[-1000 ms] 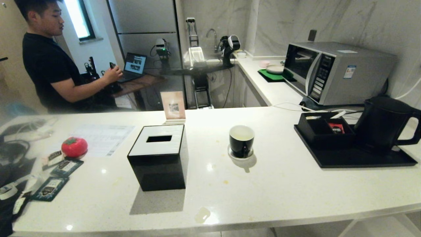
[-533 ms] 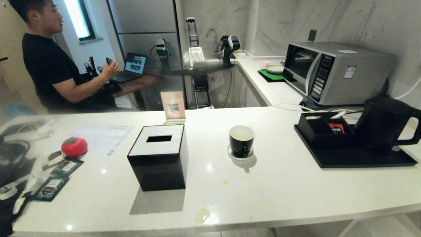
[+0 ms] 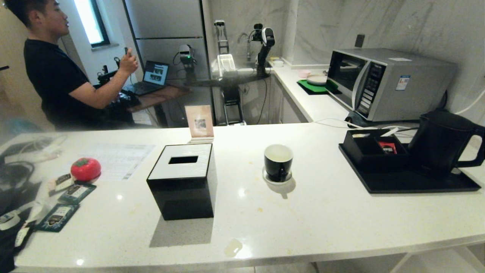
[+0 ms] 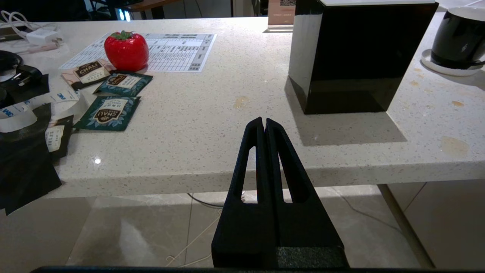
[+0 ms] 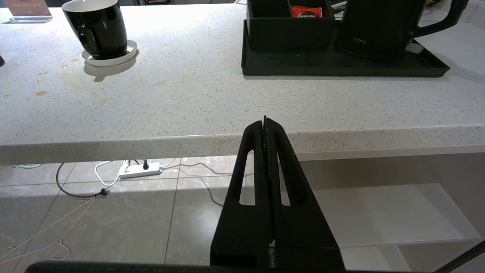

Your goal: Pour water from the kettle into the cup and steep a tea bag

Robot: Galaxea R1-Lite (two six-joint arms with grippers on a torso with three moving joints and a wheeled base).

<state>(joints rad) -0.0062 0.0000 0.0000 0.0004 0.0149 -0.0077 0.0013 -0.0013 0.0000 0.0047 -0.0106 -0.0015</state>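
Left gripper: fingers pressed together, holding nothing; near the counter's near edge, in front of the tissue box.
Right gripper: fingers pressed together, holding nothing; at the near edge.
Cup: upright on its saucer, mid-counter, right of the tissue box.
Kettle: upright on the black tray, far right, handle to the right.
Tea bag: sachets on the counter, far left.
Organizer box: on the tray, left of the kettle; red sachet inside.

Kettle top and tissue box top within frame edges
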